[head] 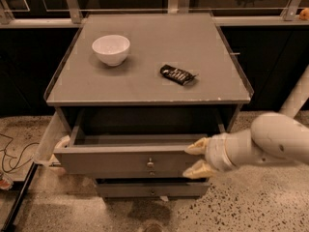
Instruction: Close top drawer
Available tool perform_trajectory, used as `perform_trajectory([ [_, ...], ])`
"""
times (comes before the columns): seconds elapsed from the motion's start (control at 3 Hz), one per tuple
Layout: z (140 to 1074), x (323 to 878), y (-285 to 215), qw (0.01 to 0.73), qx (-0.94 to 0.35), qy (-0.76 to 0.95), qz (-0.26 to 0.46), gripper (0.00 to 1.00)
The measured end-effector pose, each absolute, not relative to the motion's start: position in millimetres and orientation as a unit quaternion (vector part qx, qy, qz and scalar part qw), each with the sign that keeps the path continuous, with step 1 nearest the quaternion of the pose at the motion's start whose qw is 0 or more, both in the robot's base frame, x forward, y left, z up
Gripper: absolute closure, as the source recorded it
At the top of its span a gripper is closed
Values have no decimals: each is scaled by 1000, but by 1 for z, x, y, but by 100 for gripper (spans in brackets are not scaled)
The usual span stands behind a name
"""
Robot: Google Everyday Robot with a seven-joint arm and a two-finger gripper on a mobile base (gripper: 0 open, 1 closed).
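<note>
Left: we see one pale side tray (47, 140) holding one roll (63, 143). The flat grey worktop (145, 88) carries one round white bowl (111, 49) and one crinkly black packet (177, 74). The top drawer (120, 159), grey wood with one metal knob (150, 163), sits partly pulled out under the worktop. The pincer (197, 157) is spread wide at the right end of the drawer front.

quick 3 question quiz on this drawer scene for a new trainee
1. True or false: the top drawer is fully shut.
2. Where is the hand relative to that drawer? A) at its left end B) at the right part of its front panel C) inside it
3. Fill in: in the picture, the dark packet lies to the ___ of the white bowl.

Key: 1 false, it stands partly open; 2 B; 3 right.
</note>
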State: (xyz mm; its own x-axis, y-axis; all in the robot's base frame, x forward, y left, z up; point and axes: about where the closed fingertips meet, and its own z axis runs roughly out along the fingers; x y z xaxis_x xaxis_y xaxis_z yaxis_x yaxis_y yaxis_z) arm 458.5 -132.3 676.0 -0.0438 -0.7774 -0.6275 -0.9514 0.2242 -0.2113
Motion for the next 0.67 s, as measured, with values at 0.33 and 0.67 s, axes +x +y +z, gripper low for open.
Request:
perform_trajectory([
  [0.33, 676, 516, -134, 322, -616, 710, 116, 65],
  [0.67, 673, 538, -142, 320, -611, 716, 106, 89],
])
